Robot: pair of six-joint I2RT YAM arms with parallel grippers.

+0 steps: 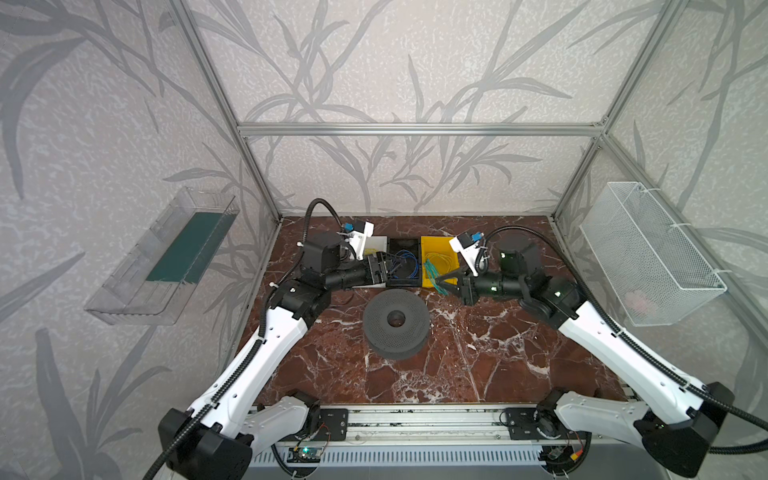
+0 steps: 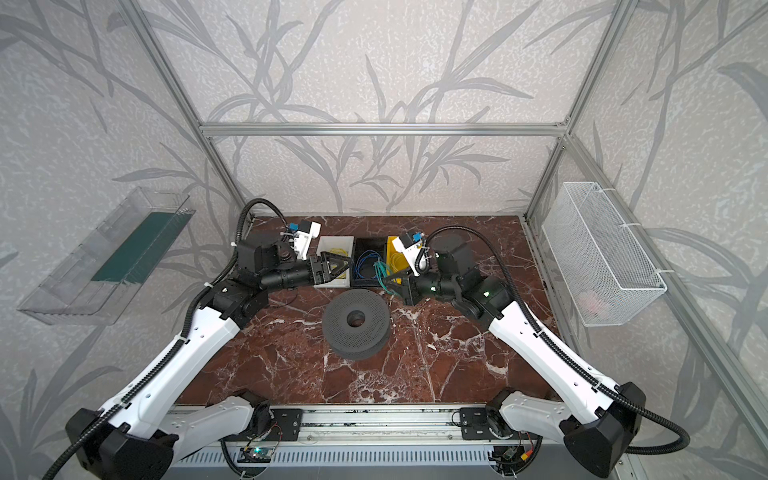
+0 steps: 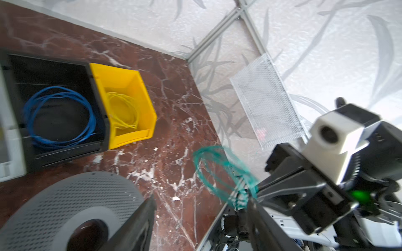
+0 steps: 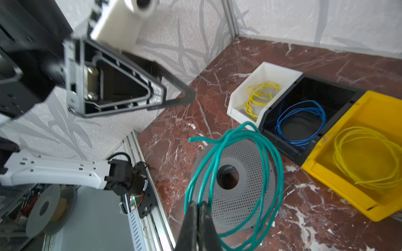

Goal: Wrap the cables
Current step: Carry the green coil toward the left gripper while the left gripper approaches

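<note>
Your right tool (image 4: 199, 209) is pinched closed on the cable (image 4: 248, 125), gripping several teal strands bunched together at one side of the coil. The cable stands off the tabletop (image 1: 478, 353) in loose loops. One free end pokes out on the side of the coil away from the grip.

In both top views the coil sits at the front lip of the yellow bin (image 1: 436, 245), close to the black bin (image 1: 401, 243) beside it. In the right wrist view you look through the loops onto the grey spool (image 1: 376, 328), which lies flat on the tabletop in front of the bins.

Your left tool (image 2: 343, 266) has its jaws apart with nothing between them. It hangs over the seam between the white bin (image 2: 332, 243) and the black bin, apart from the cable.

A blue wire (image 4: 300, 142) lies coiled in the black bin. Yellow wire (image 4: 254, 97) lies in both the white bin and the yellow bin.
</note>
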